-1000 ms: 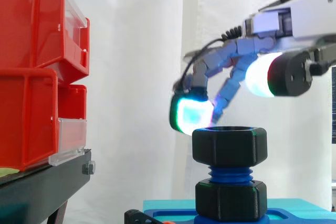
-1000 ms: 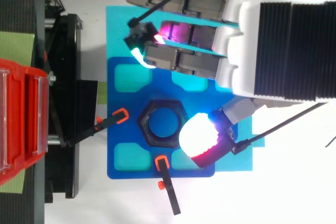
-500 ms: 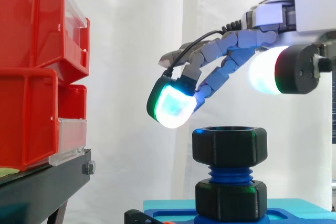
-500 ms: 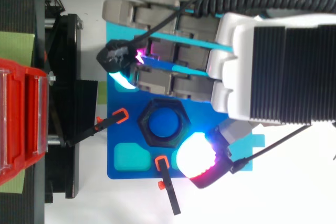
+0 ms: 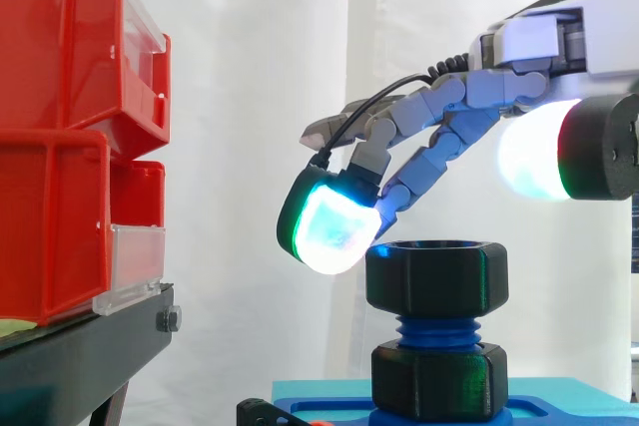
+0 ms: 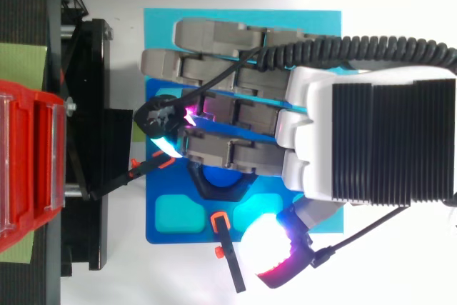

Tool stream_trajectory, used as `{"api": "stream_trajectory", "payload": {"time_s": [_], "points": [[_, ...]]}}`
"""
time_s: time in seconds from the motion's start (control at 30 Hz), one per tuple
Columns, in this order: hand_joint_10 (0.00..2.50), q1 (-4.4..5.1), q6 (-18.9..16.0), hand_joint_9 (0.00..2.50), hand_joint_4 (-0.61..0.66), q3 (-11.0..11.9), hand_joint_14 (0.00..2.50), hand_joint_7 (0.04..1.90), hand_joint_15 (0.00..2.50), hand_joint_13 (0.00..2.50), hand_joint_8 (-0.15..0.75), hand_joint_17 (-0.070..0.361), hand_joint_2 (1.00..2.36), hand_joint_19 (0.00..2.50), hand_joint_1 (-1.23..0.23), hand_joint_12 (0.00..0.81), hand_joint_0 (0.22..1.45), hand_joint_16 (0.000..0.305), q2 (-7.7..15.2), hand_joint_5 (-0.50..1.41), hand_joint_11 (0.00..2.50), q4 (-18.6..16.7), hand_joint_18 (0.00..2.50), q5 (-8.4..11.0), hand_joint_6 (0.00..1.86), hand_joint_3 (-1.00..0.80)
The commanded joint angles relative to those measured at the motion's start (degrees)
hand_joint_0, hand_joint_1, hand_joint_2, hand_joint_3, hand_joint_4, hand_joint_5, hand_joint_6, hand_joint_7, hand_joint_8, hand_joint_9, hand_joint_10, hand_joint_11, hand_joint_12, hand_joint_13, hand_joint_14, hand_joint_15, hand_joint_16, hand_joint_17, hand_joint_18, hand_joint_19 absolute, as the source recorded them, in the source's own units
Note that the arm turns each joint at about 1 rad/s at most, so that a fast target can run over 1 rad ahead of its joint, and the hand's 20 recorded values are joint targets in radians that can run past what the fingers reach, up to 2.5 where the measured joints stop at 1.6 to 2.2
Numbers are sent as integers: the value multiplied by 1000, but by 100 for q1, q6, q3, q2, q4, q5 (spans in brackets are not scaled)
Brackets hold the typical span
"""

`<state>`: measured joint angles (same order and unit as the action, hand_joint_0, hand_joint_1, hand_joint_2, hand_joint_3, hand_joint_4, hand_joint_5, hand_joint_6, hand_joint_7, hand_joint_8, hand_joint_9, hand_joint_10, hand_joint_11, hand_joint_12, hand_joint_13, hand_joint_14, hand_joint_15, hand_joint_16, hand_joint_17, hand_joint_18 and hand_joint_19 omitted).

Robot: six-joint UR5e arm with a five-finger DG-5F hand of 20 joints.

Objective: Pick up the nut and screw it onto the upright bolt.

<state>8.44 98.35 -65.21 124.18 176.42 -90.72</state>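
Observation:
A black hex nut (image 5: 436, 276) sits on top of the upright blue bolt (image 5: 436, 330), above a second black nut (image 5: 436, 380) at the bolt's foot. The bolt stands on a blue plate (image 6: 161, 178) over a cyan sheet. My hand (image 6: 357, 141) hovers just above the top nut, open. Its fingers (image 5: 439, 137) reach out to the left over the nut, one green-glowing fingertip (image 5: 324, 226) hanging beside the nut's upper left edge. The thumb pad (image 5: 534, 162) glows white, off to the right and apart from the nut. From above, the fingers cover most of the nut (image 6: 206, 186).
Red bins (image 5: 60, 137) are stacked on a black stand (image 5: 90, 346) to the left. Two black clamps with orange tips (image 6: 221, 223) hold the blue plate's near and left edges. A white curtain hangs behind.
The fingers have straightened and stretched out leftward. In the top view the hand has slid down over the nut, covering it. In the side view the thumb has drawn back to the right.

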Motion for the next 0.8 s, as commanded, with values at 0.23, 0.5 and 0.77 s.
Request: {"api": "stream_trajectory", "payload": {"time_s": [0.23, 0.5, 0.77], "points": [[0, 0, -106, 551, 237, -9, 0, 851, 0, 37, 245, 87, 1000, 0, -135, 293, 448, 39, 1, -104, 0, 7, 0, -16, 503, -500], [0, -26, -115, 759, 277, -18, 0, 961, 0, 169, 258, 77, 1000, 0, -182, 277, 464, 34, 1, -40, 0, 15, 0, -16, 504, -500], [0, -62, -106, 1018, 194, -9, 0, 1117, 0, 346, 241, 64, 1000, 0, -236, 243, 479, 28, -8, 24, 0, 7, 0, -42, 504, -500]]}}
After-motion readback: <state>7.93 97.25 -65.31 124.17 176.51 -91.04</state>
